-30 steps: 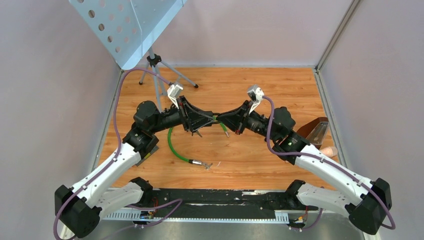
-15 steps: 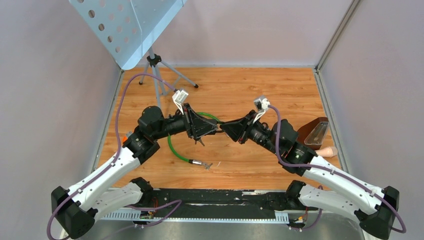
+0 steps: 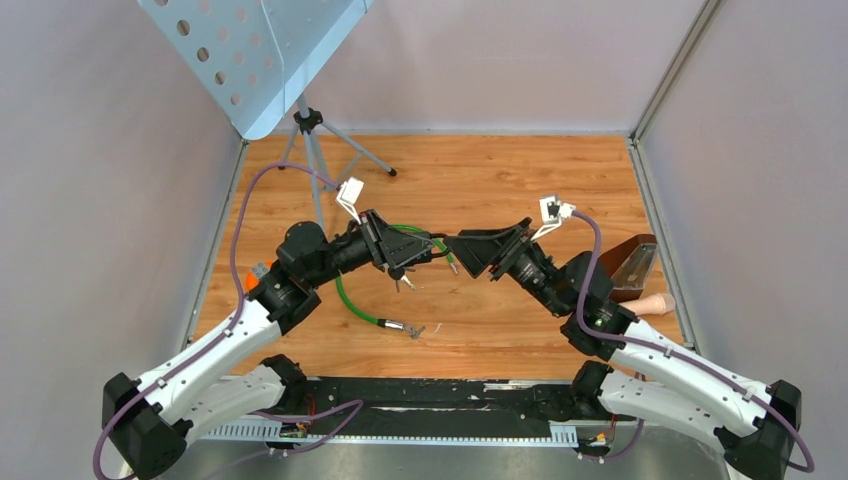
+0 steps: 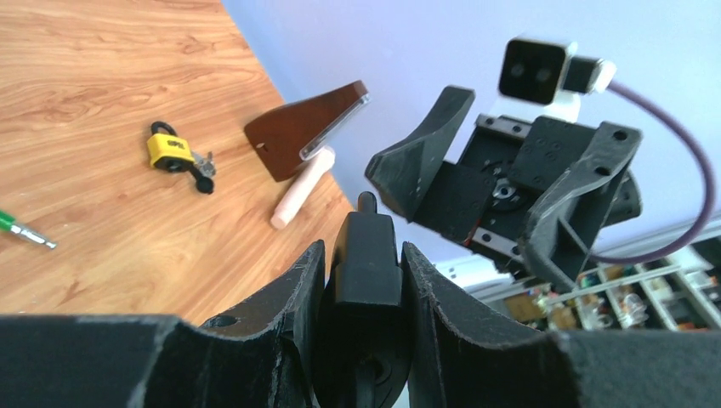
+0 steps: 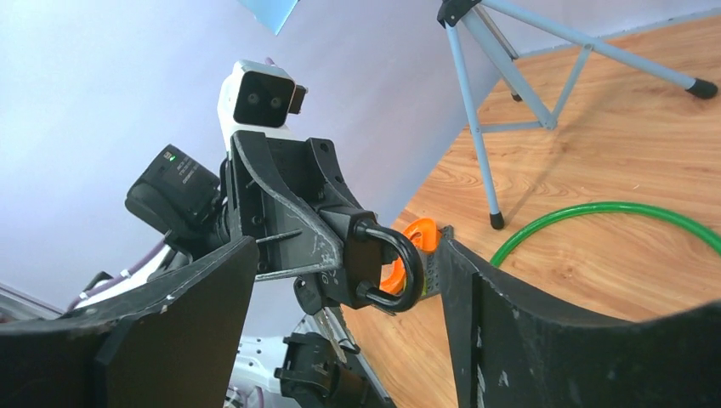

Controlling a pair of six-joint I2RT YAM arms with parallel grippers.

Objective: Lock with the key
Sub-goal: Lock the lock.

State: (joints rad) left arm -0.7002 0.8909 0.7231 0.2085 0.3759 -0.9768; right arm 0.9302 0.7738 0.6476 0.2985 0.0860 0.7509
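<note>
My left gripper (image 3: 408,250) is shut on a black padlock (image 5: 374,263), whose body sits squeezed between the jaws (image 4: 366,263). The padlock's black shackle (image 5: 412,268) points toward the right arm, and both its legs meet the body. A key (image 5: 327,327) with a black head hangs under the lock, and small keys (image 3: 403,281) dangle below the left gripper. My right gripper (image 3: 468,250) stands open, facing the padlock from a short distance on its right and touching nothing. From the left wrist, the right gripper (image 4: 502,183) shows wide jaws.
A green cable (image 3: 352,298) curves across the wooden table beneath the arms, its metal end (image 3: 402,326) near the front. A yellow padlock (image 4: 170,150) with keys, a brown wedge-shaped case (image 4: 298,132) and a pale cylinder (image 4: 298,191) lie at right. A tripod stand (image 3: 312,130) is at back left.
The right gripper has gone from shut to wide open and drawn back to the right, away from the padlock. The left arm has shifted slightly, still holding the padlock.
</note>
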